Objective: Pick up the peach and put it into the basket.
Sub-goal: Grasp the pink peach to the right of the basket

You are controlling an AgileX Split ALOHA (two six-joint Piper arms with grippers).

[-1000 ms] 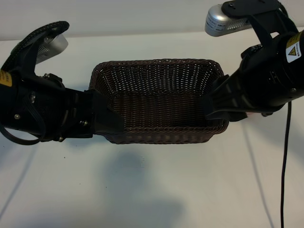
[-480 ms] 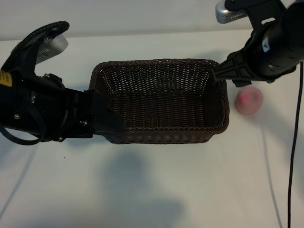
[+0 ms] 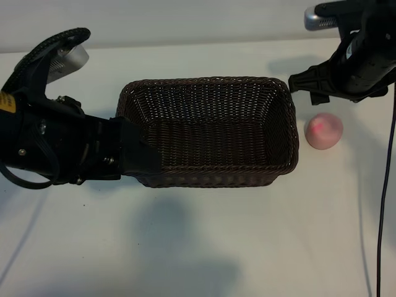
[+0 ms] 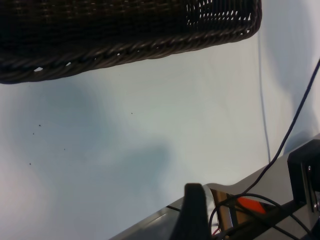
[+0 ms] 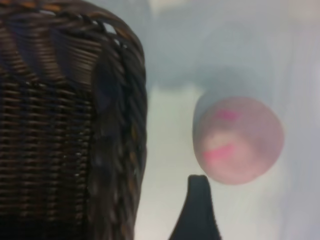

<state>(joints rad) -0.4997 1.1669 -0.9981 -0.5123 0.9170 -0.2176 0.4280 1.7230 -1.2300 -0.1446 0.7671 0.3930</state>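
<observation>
Compared with the exterior view a second earlier, the right arm had withdrawn from the basket's right end toward the far right corner, exposing the peach, which had been hidden behind it. The basket and the left arm showed no change of position.

Count, largest to smallest: one table point(image 3: 204, 247), white; two arms; one basket point(image 3: 207, 179), dark woven wicker, its interior holding nothing; one peach point(image 3: 323, 130).

The left gripper point(image 3: 139, 154) hung well above the basket's left end, near the front corner. Its jaws stood wide, clear of the wicker, though the arm's dark body merged with the weave in the exterior view.

The right gripper point(image 3: 303, 83) hung above the table just beyond the basket's far right corner, jaws apart and holding nothing. One of its fingers point(image 5: 197, 212) appeared in the right wrist view close to the peach but apart from it.

The peach rested on the table just beside the basket's right wall, outside it and not touching.
</observation>
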